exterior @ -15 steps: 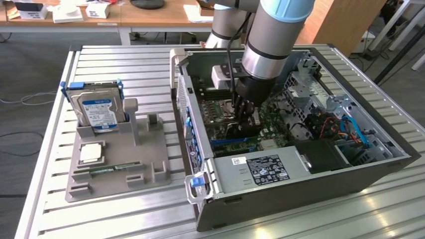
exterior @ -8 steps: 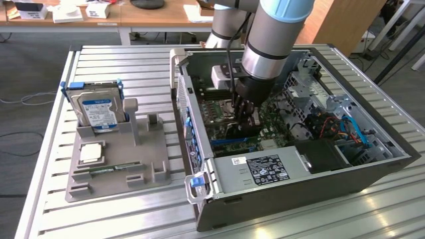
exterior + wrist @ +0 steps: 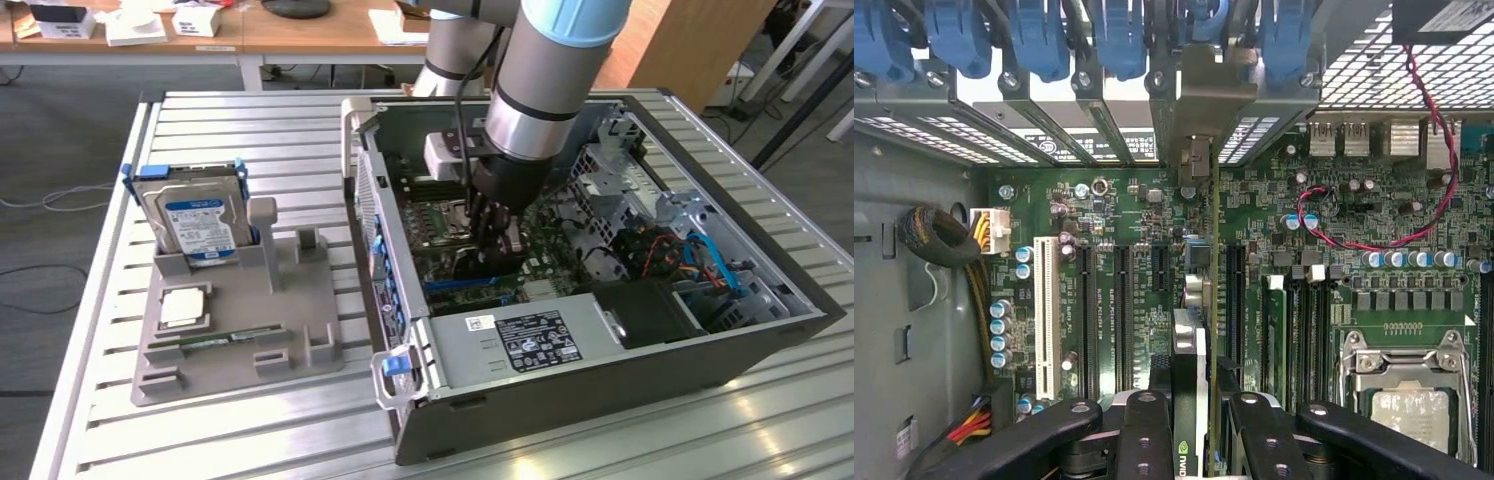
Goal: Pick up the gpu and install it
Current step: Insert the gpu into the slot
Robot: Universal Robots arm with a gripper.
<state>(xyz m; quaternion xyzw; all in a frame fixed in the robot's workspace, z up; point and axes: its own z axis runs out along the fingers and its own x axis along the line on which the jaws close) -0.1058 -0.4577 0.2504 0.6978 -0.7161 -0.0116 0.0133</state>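
**Hidden or unclear.** In the exterior view the arm (image 3: 547,80) covers the middle of the open computer case (image 3: 601,385). There I cannot separate the card from the dark gripper (image 3: 494,235) reaching down into it. The wrist view shows the gpu (image 3: 1192,335) edge-on only, so its face is not visible, and its near end is cut off at the frame edge between the fingers. I cannot tell whether its lower edge is seated in a slot.

**View differences.** The exterior view places the case on the slatted surface (image 3: 267,430), toward the exterior view's right edge. A grey holder (image 3: 227,340) near the opposite edge carries a hard drive (image 3: 198,222) in a blue frame. The wrist view gives the detail inside the case. It shows the green motherboard (image 3: 1144,215), its long black slots, a row of blue latches (image 3: 1034,35) and the processor socket (image 3: 1409,400).

**Gpu and gripper.** In the wrist view the gripper (image 3: 1194,385) is clamped on the gpu, one black finger on each side of the thin card. The card stands on edge over the motherboard, in line with the black slots. Its far metal end reaches the rear wall under the blue latches.
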